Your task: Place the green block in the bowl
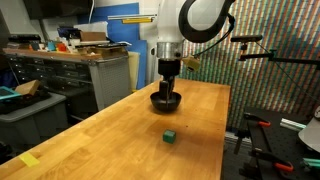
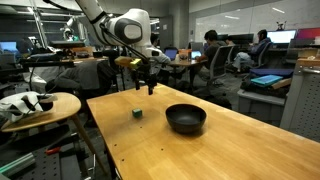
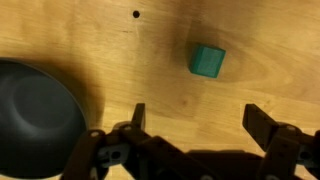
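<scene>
The green block [image 1: 171, 133] is a small cube lying on the wooden table; it also shows in an exterior view [image 2: 137, 113] and in the wrist view [image 3: 208, 60]. The bowl [image 1: 166, 101] is dark and round; it shows in an exterior view [image 2: 185, 118] and at the left edge of the wrist view [image 3: 35, 115]. My gripper [image 3: 195, 118] is open and empty, hanging above the table. In an exterior view [image 1: 168, 79] it appears over the bowl; in another exterior view [image 2: 148, 84] it hangs above the table behind the block. The block lies beyond the fingertips.
The wooden table [image 1: 120, 140] has edges close to the block's side. A small dark hole [image 3: 136, 14] marks the tabletop. Workbenches with clutter [image 1: 90, 55] stand behind. A round side table [image 2: 40, 108] stands beside the table. People sit at desks [image 2: 215, 50] in the background.
</scene>
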`<control>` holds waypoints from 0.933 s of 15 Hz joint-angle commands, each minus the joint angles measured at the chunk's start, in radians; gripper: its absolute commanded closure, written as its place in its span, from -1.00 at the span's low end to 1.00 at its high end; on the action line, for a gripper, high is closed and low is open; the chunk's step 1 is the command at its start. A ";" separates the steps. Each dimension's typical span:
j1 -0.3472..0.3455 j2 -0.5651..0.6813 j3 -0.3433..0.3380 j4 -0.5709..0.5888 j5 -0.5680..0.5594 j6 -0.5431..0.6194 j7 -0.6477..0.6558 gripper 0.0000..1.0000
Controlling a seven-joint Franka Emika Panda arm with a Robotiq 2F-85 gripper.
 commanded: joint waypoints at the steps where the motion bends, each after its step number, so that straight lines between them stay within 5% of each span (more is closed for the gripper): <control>1: 0.023 0.035 0.009 0.000 0.003 0.030 0.077 -1.00; 14: 0.065 0.179 0.009 -0.011 -0.011 0.132 0.119 -1.00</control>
